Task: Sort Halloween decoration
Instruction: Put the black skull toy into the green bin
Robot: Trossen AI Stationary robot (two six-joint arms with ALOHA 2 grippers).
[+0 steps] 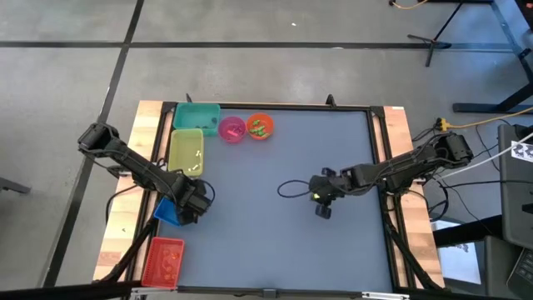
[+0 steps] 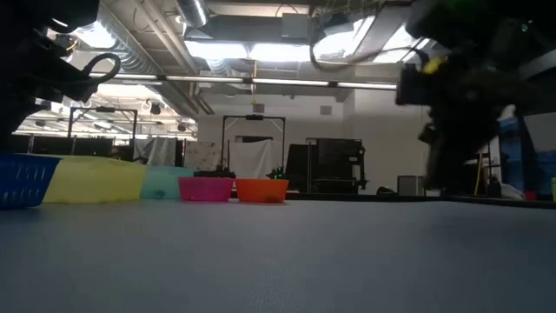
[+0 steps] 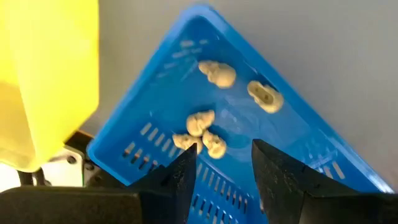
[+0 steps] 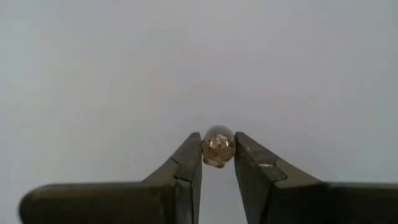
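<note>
Blue slotted plastic bin (image 3: 261,130) sits under the left gripper (image 3: 224,163) at about 9 o'clock on the table, holding five small cream skull-shaped trinkets (image 3: 216,73): three bunched just off the fingertips, two apart toward the far wall. Left gripper's fingers stand apart, nothing between them, hovering over the bin. Yellow rectangular plastic bin (image 1: 186,151) sits just beyond the blue one toward 10 o'clock, a few pale bits inside, too small to tell. Teal rectangular plastic bin (image 1: 196,115) is next at 11 o'clock, contents not clear. Pink round plastic bowl (image 1: 231,128) and orange round plastic bowl (image 1: 260,127) stand side by side just right of the teal bin; the orange one shows green bits, the pink one pink bits. Red slotted plastic bin (image 1: 163,260) is at 7 o'clock, with small pieces I cannot make out. Right gripper (image 4: 217,157) is at about 3 o'clock from table centre, above the bare mat, clamped on one tiny pale round trinket (image 4: 218,147) pinched between its fingertips; trinket is roughly round, so no clear long axis, and which way it faces cannot be told. Table is a flat grey-blue mat (image 1: 283,217) with light wood edges (image 1: 125,217). Floor around is grey concrete; low view shows a workshop room with ceiling lights (image 2: 261,50), a dark frame and dark cabinets behind.
</note>
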